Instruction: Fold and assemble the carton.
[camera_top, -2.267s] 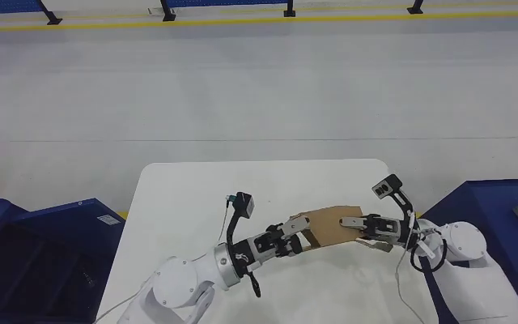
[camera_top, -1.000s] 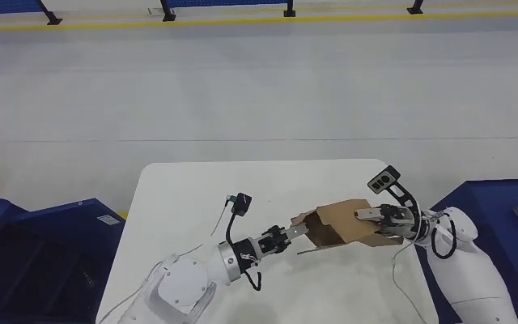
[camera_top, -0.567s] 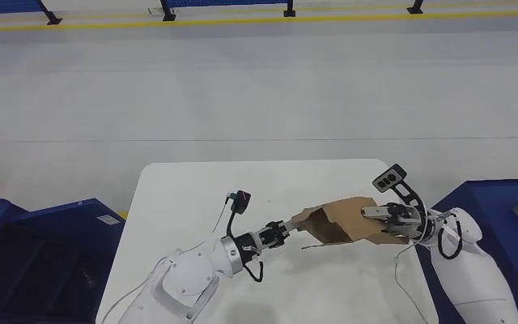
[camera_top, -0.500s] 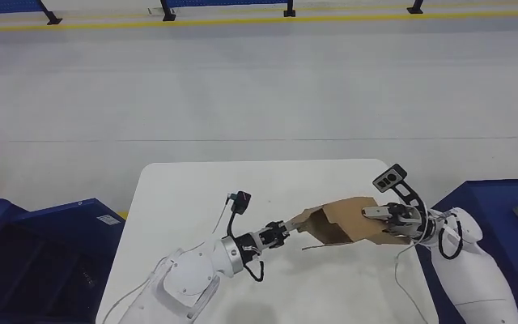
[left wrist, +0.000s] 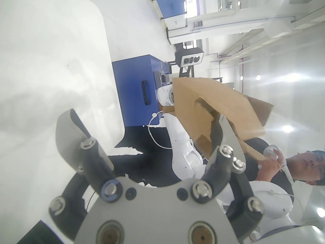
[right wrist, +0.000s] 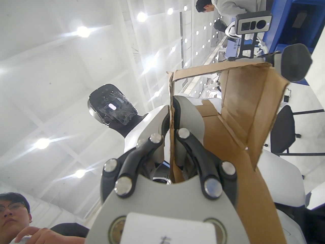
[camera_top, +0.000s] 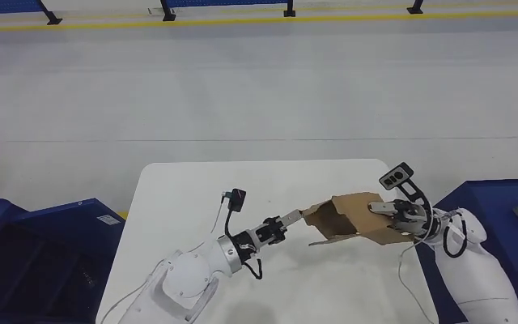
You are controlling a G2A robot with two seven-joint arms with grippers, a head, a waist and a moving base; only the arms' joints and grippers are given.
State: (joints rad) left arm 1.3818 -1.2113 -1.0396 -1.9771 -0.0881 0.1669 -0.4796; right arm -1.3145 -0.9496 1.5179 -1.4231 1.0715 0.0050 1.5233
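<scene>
The brown carton [camera_top: 348,215] is held off the white table [camera_top: 202,194], partly opened into a box shape with loose flaps at its left end. My right gripper [camera_top: 387,209] is shut on the carton's right wall; in the right wrist view the cardboard edge runs between its fingers [right wrist: 189,114], and the carton [right wrist: 243,102] opens beyond them. My left gripper [camera_top: 293,216] stands open at the carton's left end. In the left wrist view the left gripper [left wrist: 148,126] has one finger [left wrist: 223,133] against the carton [left wrist: 215,102] and the other free.
Blue bins stand on the floor beside the table, one at the left [camera_top: 48,243] and one at the right [camera_top: 477,202]. The table's right edge runs just under the carton. The table's left half and back are bare.
The carton has risen from nearly flat to a partly opened box and shifted right with the right gripper. The left gripper has drawn back to the carton's left flap, fingers apart.
</scene>
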